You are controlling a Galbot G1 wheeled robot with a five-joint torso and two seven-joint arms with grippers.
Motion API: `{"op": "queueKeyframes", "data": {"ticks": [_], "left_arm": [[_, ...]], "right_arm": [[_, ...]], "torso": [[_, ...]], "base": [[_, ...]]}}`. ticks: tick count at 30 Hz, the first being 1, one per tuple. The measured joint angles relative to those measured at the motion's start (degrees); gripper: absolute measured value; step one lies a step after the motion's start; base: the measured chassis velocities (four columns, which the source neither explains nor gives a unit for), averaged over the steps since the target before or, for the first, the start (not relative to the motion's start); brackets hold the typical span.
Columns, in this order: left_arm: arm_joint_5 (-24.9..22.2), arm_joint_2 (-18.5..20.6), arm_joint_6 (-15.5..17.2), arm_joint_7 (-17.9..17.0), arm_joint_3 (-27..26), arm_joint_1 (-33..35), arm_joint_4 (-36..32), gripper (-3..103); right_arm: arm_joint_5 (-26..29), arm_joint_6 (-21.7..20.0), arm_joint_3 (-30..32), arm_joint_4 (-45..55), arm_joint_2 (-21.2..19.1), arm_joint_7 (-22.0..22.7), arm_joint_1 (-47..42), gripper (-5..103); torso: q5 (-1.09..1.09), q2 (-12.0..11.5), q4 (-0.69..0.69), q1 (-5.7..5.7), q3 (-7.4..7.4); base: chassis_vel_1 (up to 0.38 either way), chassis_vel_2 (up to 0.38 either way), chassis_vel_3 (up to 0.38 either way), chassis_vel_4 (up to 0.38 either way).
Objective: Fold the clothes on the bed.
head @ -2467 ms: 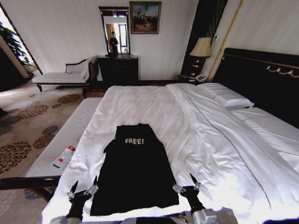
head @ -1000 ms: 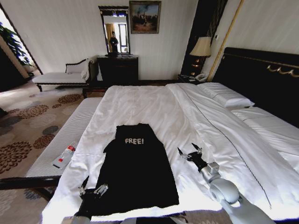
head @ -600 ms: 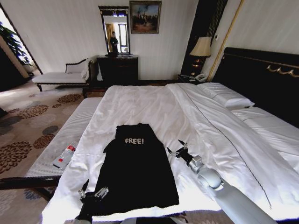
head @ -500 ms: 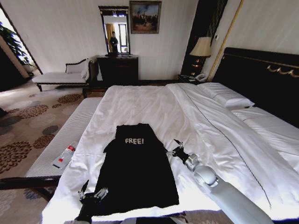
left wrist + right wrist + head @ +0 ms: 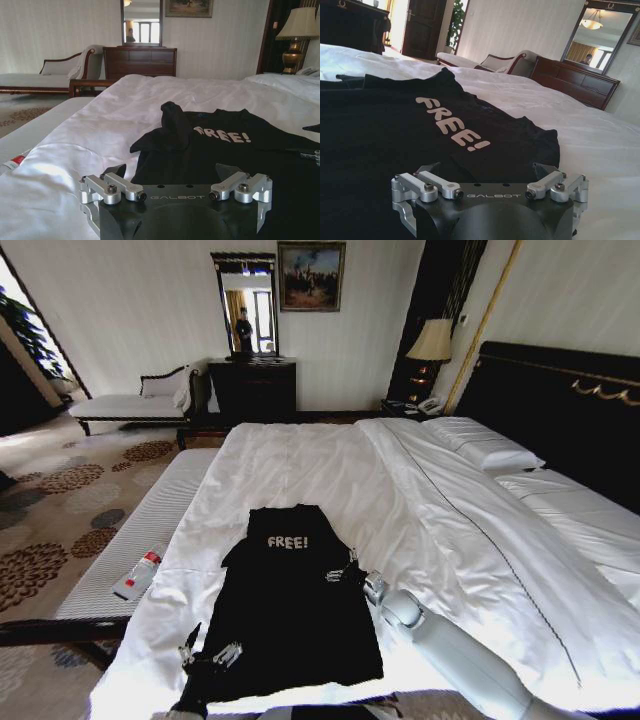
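Note:
The clothes, a black T-shirt with white "FREE!" lettering, lie flat on the near end of the bed, sleeves out at the sides. My right gripper is open, low over the shirt's right edge just below the lettering; the right wrist view has its fingers spread with the shirt between and beyond them. My left gripper is open at the shirt's near left corner. The left wrist view looks along the shirt, where a bunched sleeve stands up.
A striped bench runs along the bed's left side with a small bottle on it. Pillows and the dark headboard are far right. A chaise, dresser and lamp line the back wall.
My right arm swung from the shirt's near right corner forward and left until its gripper reached the shirt's right edge. The left gripper shifted slightly inward at the near left corner. The shirt lies unchanged.

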Motion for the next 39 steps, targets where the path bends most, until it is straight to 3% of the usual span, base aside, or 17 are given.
{"op": "queueKeyframes", "data": {"ticks": [5,7,9,32,37,39], "left_arm": [[-0.37,-0.14,0.41,-0.07,0.13,-0.85,0.57,102],[-0.56,-0.24,0.52,-0.1,0.29,-1.12,0.71,98],[-0.94,-0.2,0.6,-0.14,0.39,-1.45,0.83,102],[-4.48,0.19,1.99,-2.05,-0.16,-2.91,-0.28,97],[-4.91,0.28,1.87,-2.09,-0.31,-2.84,-0.39,102],[-5.06,0.43,1.74,-2.09,-0.38,-2.84,-0.37,98]], "right_arm": [[-2.88,0.33,-2.26,-3.93,1.59,0.97,3.76,100],[-3.6,0.43,-2.9,-5.37,2.04,1.18,5.08,100],[-4.6,0.79,-3.82,-7.04,2.4,1.25,6.74,100],[-4.52,-0.38,-10.39,-9.58,1.85,2.24,11.1,100],[-4.55,-0.77,-11.63,-10.28,1.79,2.68,12.26,100],[-4.6,-0.99,-12.87,-10.45,1.5,2.79,13.19,100]], "torso": [[0.0,0.0,0.01,0.0,0.0],[0.0,0.0,0.01,0.0,0.0],[0.0,0.01,0.02,0.0,0.0],[0.0,0.01,0.01,-0.01,-0.01],[0.0,0.01,0.01,-0.01,0.0],[-0.01,0.01,0.01,-0.01,0.0]], "base": [[0.0,0.0,0.0,0.0],[0.0,0.0,0.0,0.0],[0.0,0.0,0.0,0.0],[0.0,0.0,0.0,0.0],[0.0,0.0,0.0,0.0],[0.0,0.0,0.0,0.0]]}}
